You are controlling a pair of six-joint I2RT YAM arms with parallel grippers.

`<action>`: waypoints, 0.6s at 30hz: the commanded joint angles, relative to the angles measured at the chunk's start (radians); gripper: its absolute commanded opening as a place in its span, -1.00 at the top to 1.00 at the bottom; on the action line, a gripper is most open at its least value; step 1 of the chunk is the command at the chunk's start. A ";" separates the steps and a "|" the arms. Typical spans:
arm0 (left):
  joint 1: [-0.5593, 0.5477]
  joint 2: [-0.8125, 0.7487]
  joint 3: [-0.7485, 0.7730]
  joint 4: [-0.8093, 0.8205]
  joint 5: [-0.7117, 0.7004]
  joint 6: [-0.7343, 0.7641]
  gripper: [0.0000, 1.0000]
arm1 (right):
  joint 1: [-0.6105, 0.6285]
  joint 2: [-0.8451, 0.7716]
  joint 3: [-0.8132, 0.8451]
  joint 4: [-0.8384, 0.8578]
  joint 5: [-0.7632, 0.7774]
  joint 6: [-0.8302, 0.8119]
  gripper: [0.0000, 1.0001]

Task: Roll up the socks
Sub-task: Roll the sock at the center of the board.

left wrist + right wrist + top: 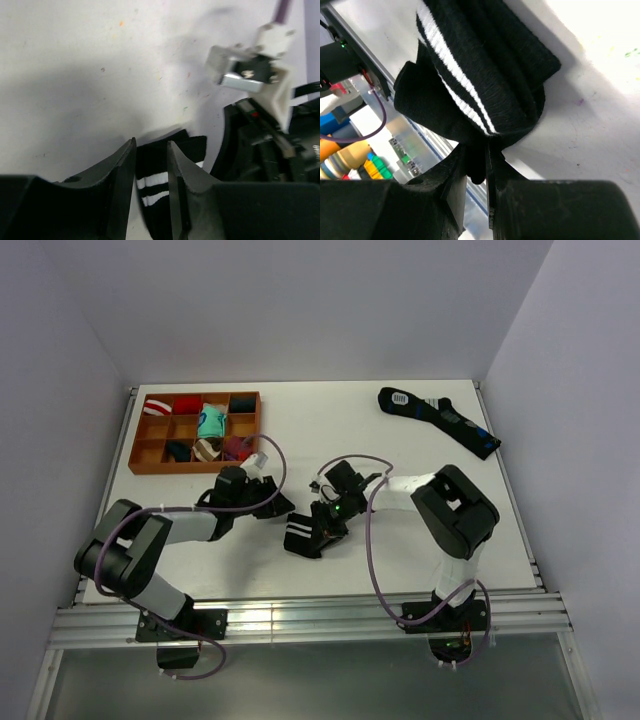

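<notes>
A black sock with two white stripes [301,538] lies bunched on the white table in front of both arms. My right gripper [323,521] is shut on a fold of it; the right wrist view shows the fabric [485,65] pinched between the fingers [477,150]. My left gripper [277,507] sits just left of the sock, slightly open. In the left wrist view the striped sock [153,181] shows through the gap between the fingertips [151,143], lying beyond them. A dark blue patterned sock [440,418] lies flat at the far right.
An orange compartment tray [140,440] with several rolled socks stands at the far left. The right arm's wrist and camera mount [260,75] are close to the left gripper. The table's metal front rail [300,615] runs on the near side of the sock.
</notes>
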 commanded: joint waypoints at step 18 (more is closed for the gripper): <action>-0.196 -0.407 -0.370 0.304 -0.296 -0.077 -0.03 | 0.005 0.125 0.116 -0.273 0.077 -0.072 0.64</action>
